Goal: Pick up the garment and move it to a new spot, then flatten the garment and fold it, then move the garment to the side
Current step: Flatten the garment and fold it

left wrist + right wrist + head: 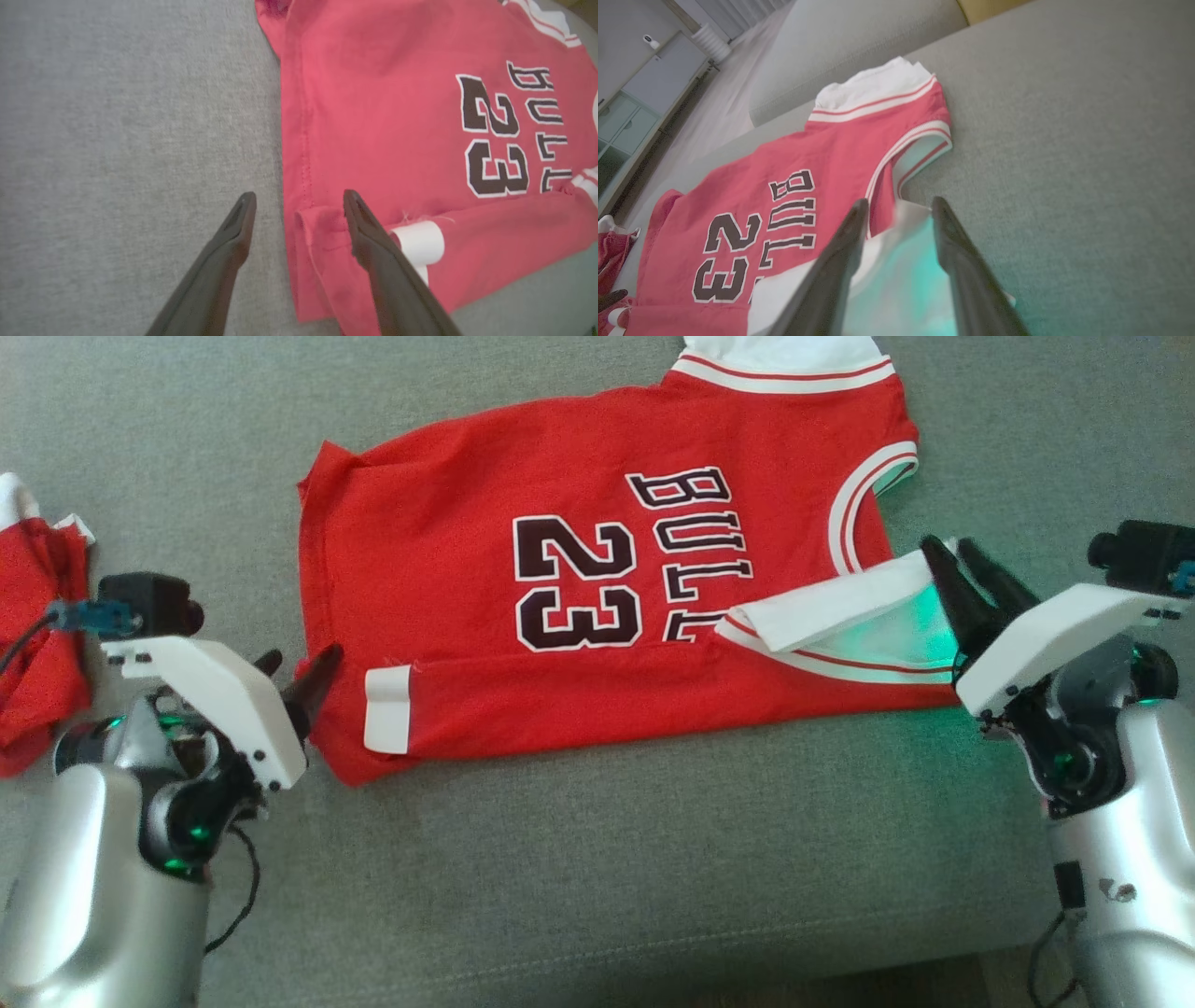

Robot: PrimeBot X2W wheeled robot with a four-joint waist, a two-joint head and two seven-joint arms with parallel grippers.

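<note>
Lying spread on a grey sofa cushion (653, 877), the red number 23 jersey (597, 504) had its near long edge doubled over the front, a white label (386, 709) showing on that fold and a white sleeve (822, 607) turned back across the lettering. Its collar end pointed to the robot's right and its hem to the left. The robot's left hand (301, 658) stood at the garment's hem corner with its two dark fingers (219, 261) released and spread wide; seen from the left wrist, one finger lay over the folded red corner just beside the label while the other finger was over bare grey cushion, the hem's edge running between them. The right hand (948, 549) was at the opposite end, over the turned-back sleeve, its fingers parted and gripping nothing, the white cloth tinted by a green glow. A bundle of red and white cloth (37, 616) lay crumpled at the robot's far left, apart from the jersey. Beyond the sofa, the right wrist camera caught a pale floor (705, 107) and a cabinet (640, 93) along a wall
</note>
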